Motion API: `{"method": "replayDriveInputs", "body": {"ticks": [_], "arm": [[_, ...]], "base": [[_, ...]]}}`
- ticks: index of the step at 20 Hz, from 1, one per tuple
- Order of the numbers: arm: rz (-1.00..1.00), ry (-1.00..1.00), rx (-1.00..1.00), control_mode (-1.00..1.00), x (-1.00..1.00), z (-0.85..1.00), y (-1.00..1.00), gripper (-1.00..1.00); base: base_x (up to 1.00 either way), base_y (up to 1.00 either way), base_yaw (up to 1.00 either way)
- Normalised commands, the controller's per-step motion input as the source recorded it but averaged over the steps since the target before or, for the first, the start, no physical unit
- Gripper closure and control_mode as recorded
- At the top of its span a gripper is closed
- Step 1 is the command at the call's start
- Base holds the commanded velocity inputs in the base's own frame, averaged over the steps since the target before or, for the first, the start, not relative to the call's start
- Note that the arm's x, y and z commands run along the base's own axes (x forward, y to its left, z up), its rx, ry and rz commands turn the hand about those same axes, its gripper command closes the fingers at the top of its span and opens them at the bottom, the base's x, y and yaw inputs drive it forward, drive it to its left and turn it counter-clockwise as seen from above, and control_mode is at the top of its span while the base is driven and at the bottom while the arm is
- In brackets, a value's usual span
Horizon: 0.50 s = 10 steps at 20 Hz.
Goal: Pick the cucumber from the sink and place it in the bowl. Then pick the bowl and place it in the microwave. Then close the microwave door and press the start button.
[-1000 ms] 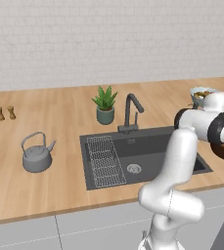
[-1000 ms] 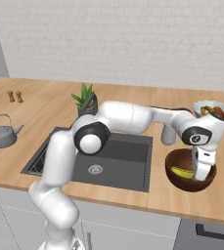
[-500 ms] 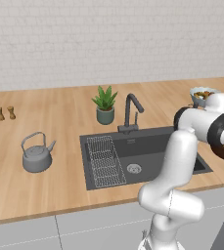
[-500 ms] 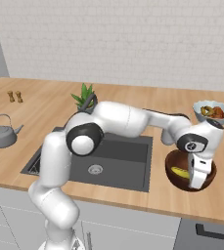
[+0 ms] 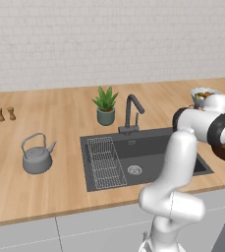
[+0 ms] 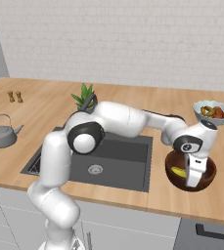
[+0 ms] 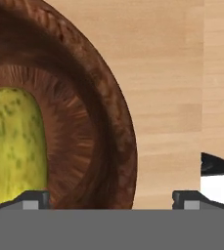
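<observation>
Centre frame: dark sink (image 5: 148,157) with wire rack (image 5: 105,161) and faucet (image 5: 132,114); 1 kettle (image 5: 36,154) left, potted plant (image 5: 105,105) behind.

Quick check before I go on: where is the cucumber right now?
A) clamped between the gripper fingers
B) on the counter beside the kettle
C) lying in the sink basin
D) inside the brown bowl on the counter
D: the cucumber lies on the bottom of the brown bowl, and the gripper stands open astride the bowl's rim, holding nothing.

base views: flank arm, share sink (image 5: 148,160) | hand: close above bowl (image 7: 108,122)
</observation>
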Motion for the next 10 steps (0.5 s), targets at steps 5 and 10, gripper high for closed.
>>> {"method": "replayDriveInputs", "body": {"ticks": [5, 10], "arm": [[0.00, 0.00, 0.00, -1.00, 0.03, -0.31, 0.00, -1.00], [0.00, -0.03, 0.00, -1.00, -0.09, -0.11, 0.00, -1.00]], "base": [[0.00, 0.00, 0.00], [0.00, 0.00, 0.00]]}}
